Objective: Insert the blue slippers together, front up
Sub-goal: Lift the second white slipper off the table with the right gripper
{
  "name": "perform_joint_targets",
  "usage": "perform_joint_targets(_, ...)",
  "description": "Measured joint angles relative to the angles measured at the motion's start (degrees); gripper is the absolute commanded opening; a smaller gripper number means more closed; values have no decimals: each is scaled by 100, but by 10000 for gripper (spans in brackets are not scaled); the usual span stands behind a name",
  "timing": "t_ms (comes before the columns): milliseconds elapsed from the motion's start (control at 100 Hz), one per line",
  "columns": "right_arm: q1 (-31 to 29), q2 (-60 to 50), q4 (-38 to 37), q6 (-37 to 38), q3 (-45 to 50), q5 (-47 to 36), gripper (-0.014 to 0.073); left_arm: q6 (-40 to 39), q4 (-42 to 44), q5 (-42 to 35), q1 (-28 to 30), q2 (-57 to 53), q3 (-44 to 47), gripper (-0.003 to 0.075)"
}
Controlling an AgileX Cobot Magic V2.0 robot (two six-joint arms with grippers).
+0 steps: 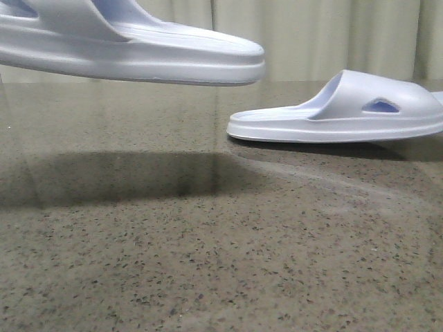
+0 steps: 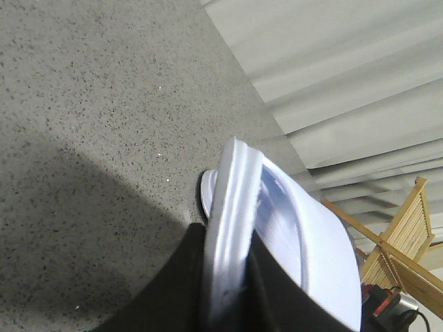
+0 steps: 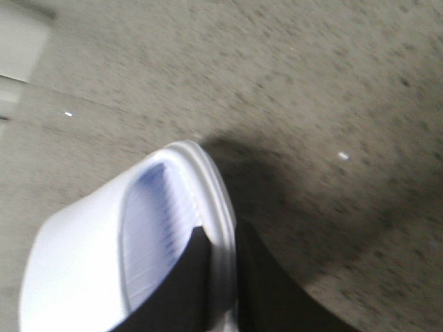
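Gripper fingers partly hiding slipper

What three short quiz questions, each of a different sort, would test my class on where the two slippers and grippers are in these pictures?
1. True or false: the left slipper rests flat on the table.
2. Which slipper sits on the table? A) left slipper B) right slipper
3. Fill in: the left gripper is shut on the slipper's ____.

Key:
1. False; it hangs above its shadow.
2. B
3. Sole edge. The right gripper likewise clamps the right slipper's rim.
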Motion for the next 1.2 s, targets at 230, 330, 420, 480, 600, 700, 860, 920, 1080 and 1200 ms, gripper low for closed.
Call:
perform_joint_targets(230, 0, -340, 0, -160, -670, -49, -107, 0, 0, 0, 0, 0, 0, 16)
perform_joint_targets(330, 0, -551, 0, -183, -982, -26, -107, 0, 0, 0, 0, 0, 0, 16)
perform_joint_targets(420, 0, -735, 0, -209, -1230, 150, -107, 0, 0, 0, 0, 0, 0, 16)
perform_joint_targets(480, 0, -840, 0, -209, -1358, 396, -107, 0, 0, 0, 0, 0, 0, 16)
perform_joint_targets(600, 0, -1072, 0, -252, -1508, 934, -107, 0, 0, 0, 0, 0, 0, 16)
perform_joint_targets(700, 0, -1328, -36, -356, -1522, 1270, -107, 0, -65, 0, 0, 0, 0, 16)
perform_joint_targets(860, 0, -1765, -70, -496, -1522, 1766, -107, 0, -292, 0, 0, 0, 0, 16)
perform_joint_targets(920, 0, -1917, -83, -520, -1525, 1961, -107, 0, -385, 11, 0, 0, 0, 16)
perform_joint_targets(1080, 0, -2102, -105, -564, -1546, 2372, -107, 0, -499, 82, 0, 0, 0, 16)
perform_joint_targets(1200, 0, -2102, -105, -564, -1546, 2516, -107, 0, -667, 175, 0, 0, 0, 16)
